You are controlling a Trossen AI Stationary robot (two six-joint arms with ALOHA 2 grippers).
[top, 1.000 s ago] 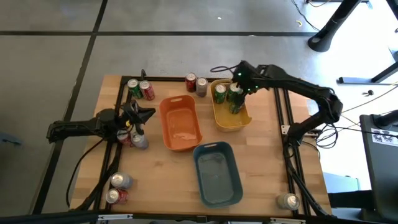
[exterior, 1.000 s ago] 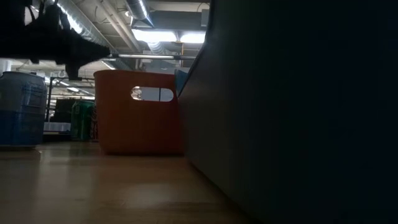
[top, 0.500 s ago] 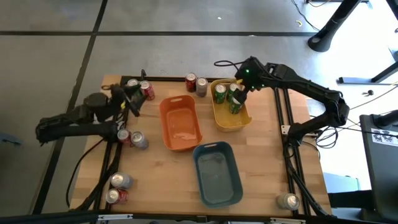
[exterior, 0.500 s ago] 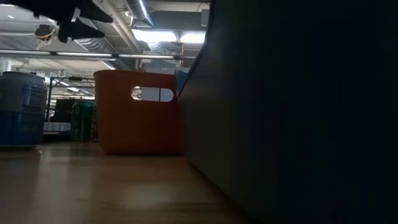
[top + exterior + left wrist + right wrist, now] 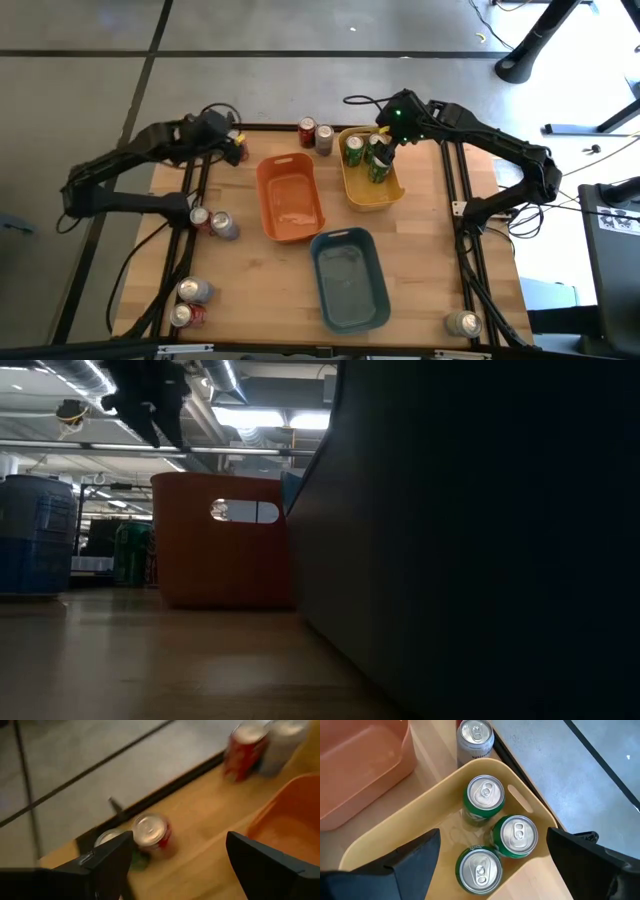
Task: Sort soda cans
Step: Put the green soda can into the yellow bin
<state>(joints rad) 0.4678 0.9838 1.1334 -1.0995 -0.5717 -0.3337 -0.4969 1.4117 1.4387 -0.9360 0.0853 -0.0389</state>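
Swinging to the far-left cans, left hand [image 5: 232,146] empty.

Three green cans [image 5: 484,795] stand upright in the yellow bin [image 5: 380,847], with the right hand [image 5: 383,137] hovering open just above them. A second ago the left hand hung near the red and silver pair [image 5: 212,221] at the counter's [image 5: 250,290] left edge; it now sits, fingers spread and gripping nothing, over the red can [image 5: 151,834] and its green neighbour at the far-left corner. My guess: red goes next, into the empty orange bin [image 5: 290,199]. No brand or lettering is readable.
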